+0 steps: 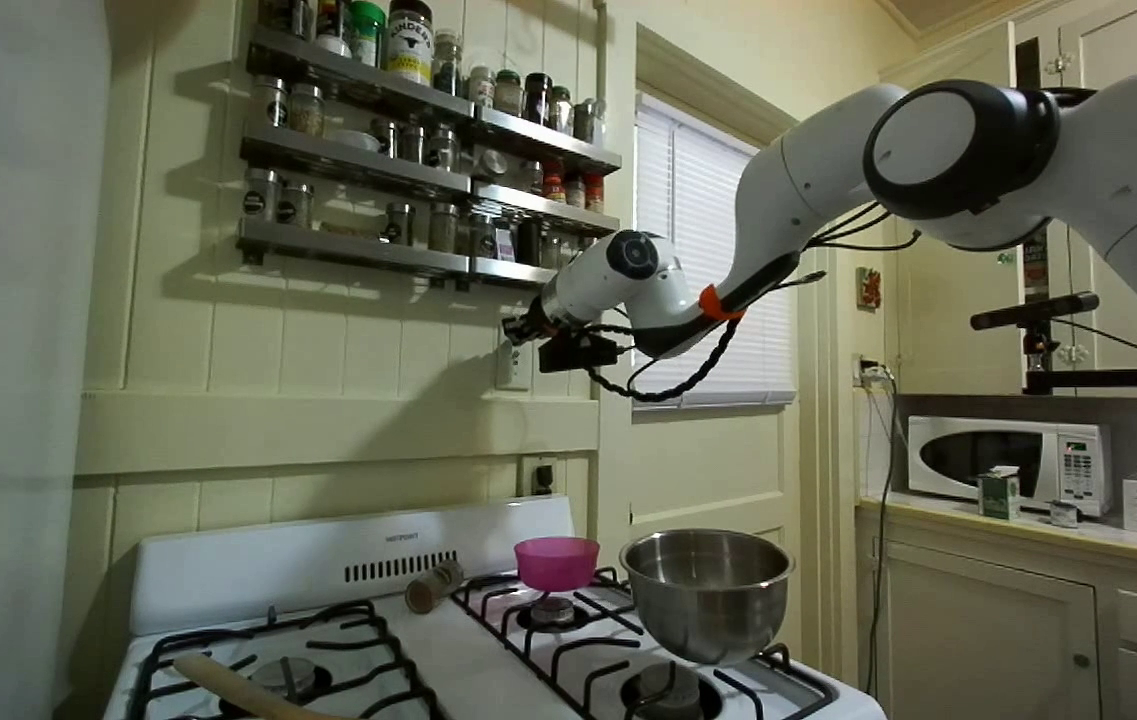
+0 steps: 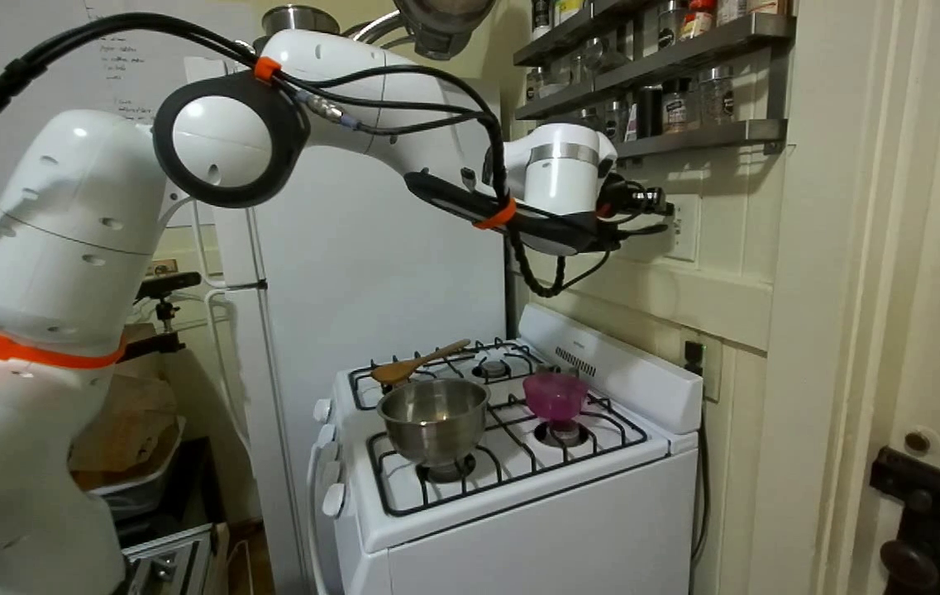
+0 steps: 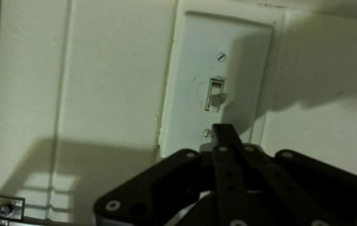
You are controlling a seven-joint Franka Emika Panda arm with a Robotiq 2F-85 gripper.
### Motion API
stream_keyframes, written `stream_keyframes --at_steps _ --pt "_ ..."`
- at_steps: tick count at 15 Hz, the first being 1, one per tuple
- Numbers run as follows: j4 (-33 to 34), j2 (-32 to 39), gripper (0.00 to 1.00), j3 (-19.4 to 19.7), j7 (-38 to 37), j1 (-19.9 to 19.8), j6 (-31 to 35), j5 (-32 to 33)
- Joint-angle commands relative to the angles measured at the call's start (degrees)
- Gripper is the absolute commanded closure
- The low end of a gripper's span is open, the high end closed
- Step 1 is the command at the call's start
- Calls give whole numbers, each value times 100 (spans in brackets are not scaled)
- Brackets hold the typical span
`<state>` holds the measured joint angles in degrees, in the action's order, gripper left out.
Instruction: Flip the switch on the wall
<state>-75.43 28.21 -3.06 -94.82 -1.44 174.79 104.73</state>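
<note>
The switch is a pale upright plate with a small toggle (image 3: 215,95) in its centre and two screws. Its plate also shows in both exterior views (image 1: 515,368) (image 2: 688,227). It is mounted on the cream-yellow panelled wall (image 1: 328,350). My gripper (image 3: 227,131) is shut, its dark fingers together with nothing between them. In the wrist view the fingertips overlap the plate beside one screw, just below the toggle in the picture. In both exterior views the gripper (image 1: 516,328) (image 2: 668,213) is close to the plate. I cannot tell whether it touches. The fingers hide one end of the plate.
Metal spice shelves (image 1: 358,160) with jars hang just above the gripper; a shelf bracket (image 3: 8,207) shows in the wrist view. Below stands a white stove (image 2: 536,512) with a steel bowl (image 1: 708,600), a pink bowl (image 1: 556,565) and a wooden spoon (image 2: 416,364). A window blind (image 1: 718,350) is beside the arm.
</note>
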Motion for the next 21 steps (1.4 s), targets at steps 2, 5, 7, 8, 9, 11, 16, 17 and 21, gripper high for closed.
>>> stream_keyframes --at_steps 2,5,7,8,9,11,16,17,21 --pt "141 74 100 -25 -535 -15 33 633" --pt "217 78 100 -61 -764 -34 12 978" --pt "184 56 100 -65 -843 -40 -10 1108" --pt "165 49 100 -69 -889 -47 3 1164" --pt "161 50 100 -75 -924 -51 -2 1215" --pt "127 36 100 -78 -988 -54 -40 1344" --pt "166 39 100 -134 -1207 -83 -64 1666" --pt "159 40 100 -143 -1243 -88 -66 1703" --pt "125 34 100 -200 -1384 -121 -69 1877"
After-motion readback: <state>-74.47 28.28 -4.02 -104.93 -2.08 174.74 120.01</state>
